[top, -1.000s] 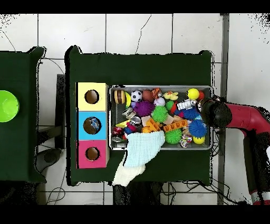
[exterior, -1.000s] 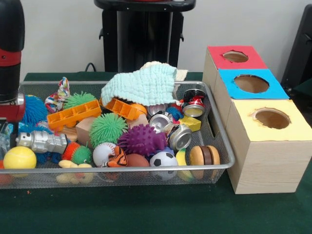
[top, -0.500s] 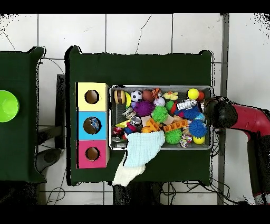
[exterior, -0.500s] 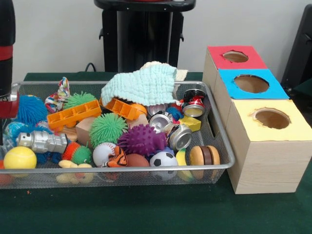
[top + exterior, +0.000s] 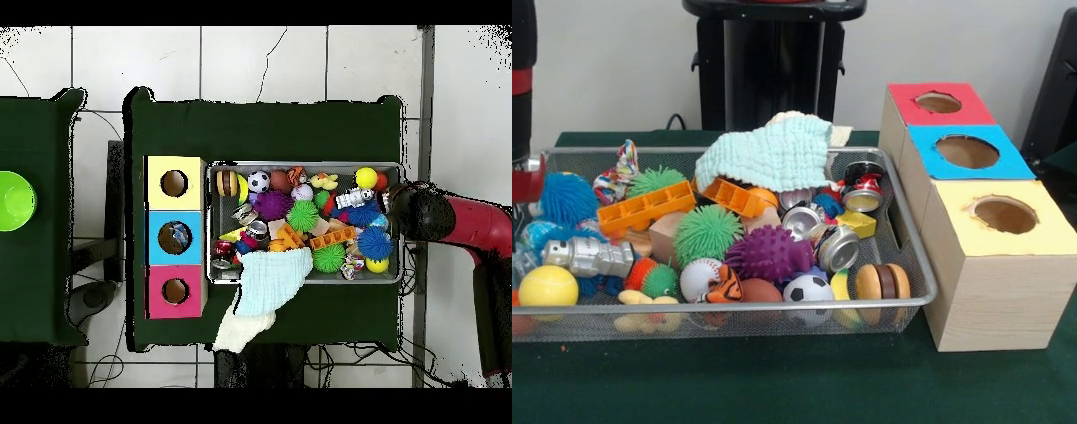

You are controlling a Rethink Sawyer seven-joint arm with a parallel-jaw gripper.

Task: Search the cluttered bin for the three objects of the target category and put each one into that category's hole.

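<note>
The wire mesh bin (image 5: 911, 256) is full of toys; in the overhead view (image 5: 305, 166) it lies mid-table. The blue-surround hole (image 5: 967, 151) is the middle one of three on the wooden box. In the overhead view this hole (image 5: 175, 237) has something pale and glinting inside; I cannot tell what it is. No see-through bottle shows plainly among the clutter. The red and black arm's end (image 5: 414, 212) hangs at the bin's end farthest from the box, at the left edge of the front view (image 5: 523, 168). The gripper itself is hidden under it.
A pale green cloth (image 5: 768, 155) drapes over the bin's far rim. Silver cans (image 5: 839, 247), a purple spiky ball (image 5: 768, 254), a green spiky ball (image 5: 706, 231), orange blocks (image 5: 644, 208) and a yellow ball (image 5: 547, 285) fill the bin. Red-surround (image 5: 938, 102) and yellow-surround (image 5: 1004, 215) holes flank the blue one.
The arm has risen a little, still at the same end of the bin. The things in the bin have not moved.
</note>
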